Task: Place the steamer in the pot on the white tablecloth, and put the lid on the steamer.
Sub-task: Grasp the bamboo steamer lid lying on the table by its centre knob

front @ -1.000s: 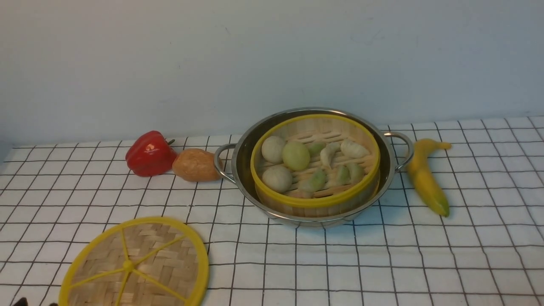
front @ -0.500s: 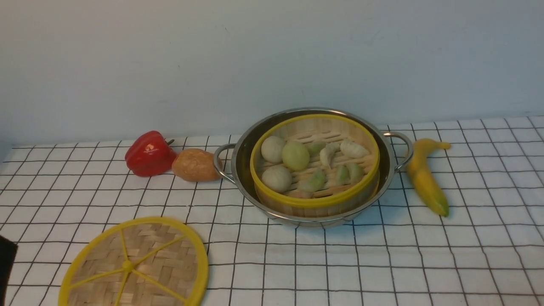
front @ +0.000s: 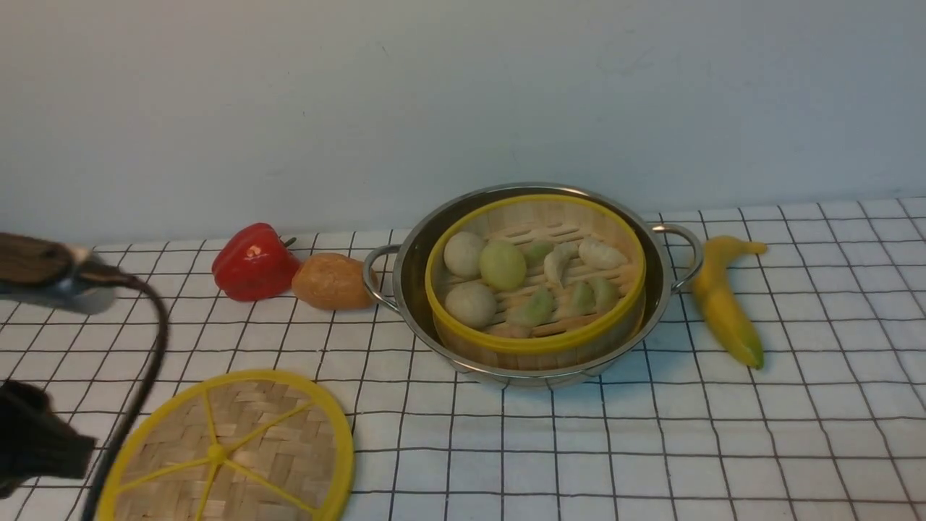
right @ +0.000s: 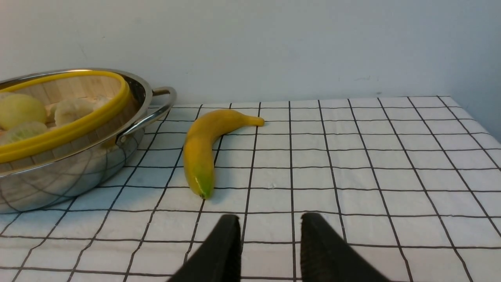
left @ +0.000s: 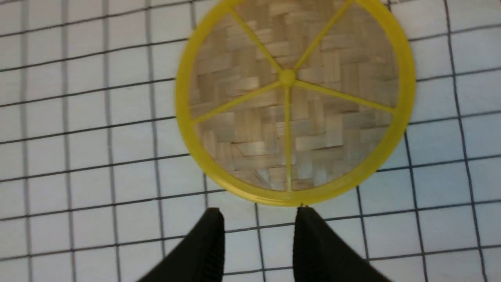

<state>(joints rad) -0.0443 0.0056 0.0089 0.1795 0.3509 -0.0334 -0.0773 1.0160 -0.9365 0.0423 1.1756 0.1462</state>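
Since the earlier frames my left arm [front: 40, 275] has come into the front view at the left edge, blurred, its black cable [front: 148, 376] looping down beside the flat round woven-bamboo lid with yellow rim and spokes [front: 224, 452]; nothing else has shifted. My left pincer [left: 260, 213] stands fairly wide and empty, its tips just short of the lid's rim, one perhaps touching it, though I cannot be sure. That lid lies flat on the white tablecloth with the thin black grid [front: 723, 434], well apart from the round bamboo steamer with the yellow rim [front: 535, 346]. It sits uncovered inside the shiny stainless-steel pot with two loop handles [front: 414, 278]. My right pincer [right: 271, 218] is likewise parted and empty, near a yellow banana [right: 199, 152] that lies just beside the pot's right handle. A red bell pepper [front: 253, 264] and a brown roundish lump [front: 333, 281] lie left of the pot.
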